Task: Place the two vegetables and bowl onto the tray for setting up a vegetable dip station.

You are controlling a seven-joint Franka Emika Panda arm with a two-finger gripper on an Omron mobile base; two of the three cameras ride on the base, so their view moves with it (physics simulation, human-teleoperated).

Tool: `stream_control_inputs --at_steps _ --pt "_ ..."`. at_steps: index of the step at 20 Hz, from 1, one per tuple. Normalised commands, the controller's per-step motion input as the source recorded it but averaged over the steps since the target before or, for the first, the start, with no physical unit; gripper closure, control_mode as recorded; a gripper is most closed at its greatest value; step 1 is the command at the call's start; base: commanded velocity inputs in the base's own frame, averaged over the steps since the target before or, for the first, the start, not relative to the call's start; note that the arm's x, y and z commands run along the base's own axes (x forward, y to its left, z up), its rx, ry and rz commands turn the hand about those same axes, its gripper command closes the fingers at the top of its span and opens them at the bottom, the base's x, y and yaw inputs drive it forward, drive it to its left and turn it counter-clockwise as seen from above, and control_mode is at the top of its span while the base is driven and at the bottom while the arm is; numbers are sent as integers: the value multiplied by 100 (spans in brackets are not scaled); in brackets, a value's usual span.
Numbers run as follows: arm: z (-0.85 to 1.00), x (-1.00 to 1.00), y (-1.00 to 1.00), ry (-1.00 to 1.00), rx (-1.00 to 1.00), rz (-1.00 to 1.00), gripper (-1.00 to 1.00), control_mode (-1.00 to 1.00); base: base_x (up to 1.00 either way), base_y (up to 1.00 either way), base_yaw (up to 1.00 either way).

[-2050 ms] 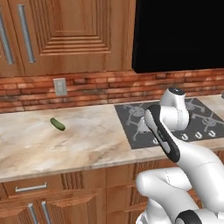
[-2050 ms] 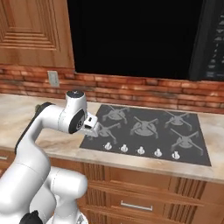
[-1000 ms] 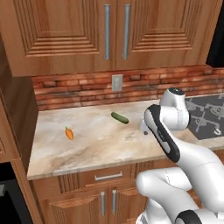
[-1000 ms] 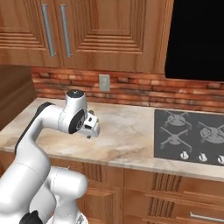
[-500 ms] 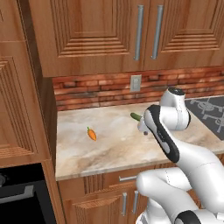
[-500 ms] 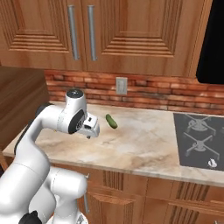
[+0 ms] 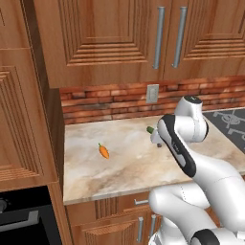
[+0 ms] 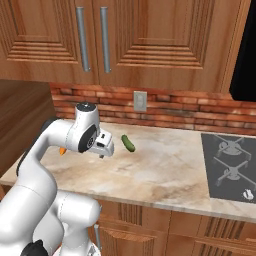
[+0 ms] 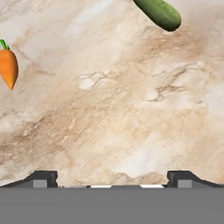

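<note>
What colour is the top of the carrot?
Green, above the orange carrot; it shows best in the hand view.

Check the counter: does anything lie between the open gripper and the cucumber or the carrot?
Nothing visible does. In the hand view, bare marble counter separates the gripper from the cucumber and the carrot. The fingers stand apart, holding nothing.

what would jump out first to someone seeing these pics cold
The big white arm in the foreground catches the eye first, bent over the marble counter with its open end effector hanging above bare stone. Next come two small spots of colour: an orange carrot lying alone toward the counter's left end, and a dark green cucumber nearer the brick backsplash. The grey stovetop sits at the counter's right end.
</note>
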Motion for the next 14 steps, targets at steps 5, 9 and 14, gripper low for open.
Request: stream_control_inputs --at_steps 5,9,14 --pt "0 0 0 0 0 0 -100 100 5 1 0" --pt "0 0 0 0 0 0 -100 100 0 0 0" --pt "0 0 0 0 0 0 -100 100 0 0 0"
